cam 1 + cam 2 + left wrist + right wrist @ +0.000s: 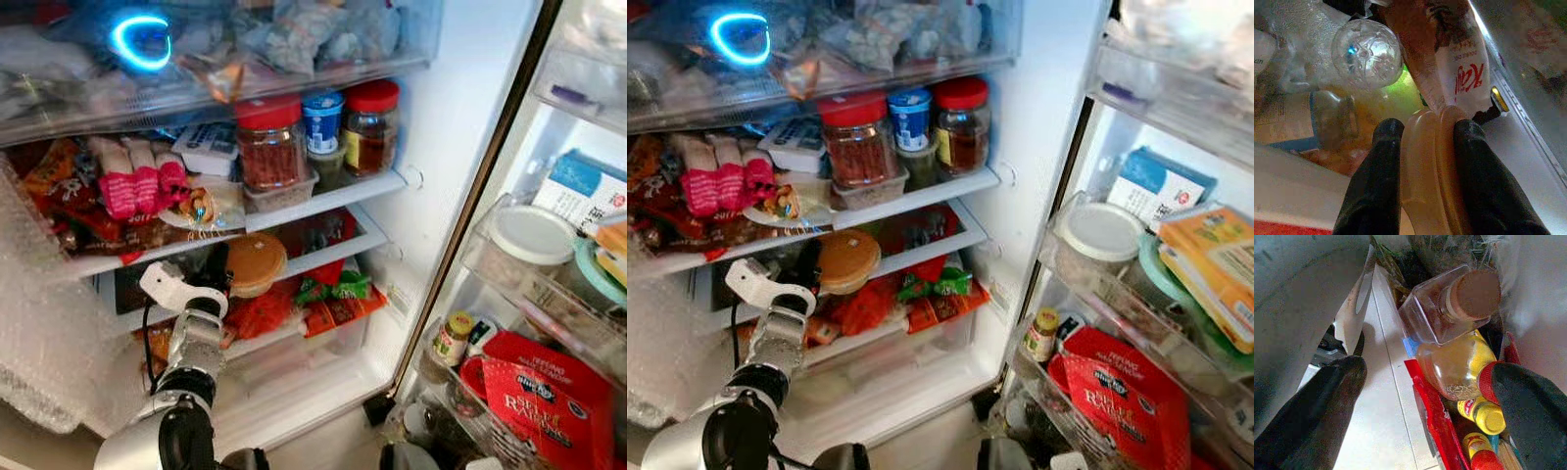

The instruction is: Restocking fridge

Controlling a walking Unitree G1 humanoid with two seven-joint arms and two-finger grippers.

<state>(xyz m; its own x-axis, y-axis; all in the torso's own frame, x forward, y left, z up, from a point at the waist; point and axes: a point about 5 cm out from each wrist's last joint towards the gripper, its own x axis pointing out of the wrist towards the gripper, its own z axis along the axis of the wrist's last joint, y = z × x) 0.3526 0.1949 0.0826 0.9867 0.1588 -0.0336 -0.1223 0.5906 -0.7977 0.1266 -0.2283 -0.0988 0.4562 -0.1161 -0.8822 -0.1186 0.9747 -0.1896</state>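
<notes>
Tan lidded container (255,262) sits at the near left of the fridge's middle shelf (323,250), and your left gripper (1422,134) has its two black fingers clamped on the rim, so you are midway through placing it. Next, ease it farther back among the packets and let go without shoving the red bags (260,311) below. Your right gripper (1425,382) hangs low with fingers spread wide, holding nothing, over bottles by the pale floor (1381,431); the fridge and door bins (549,284) are crowded.
</notes>
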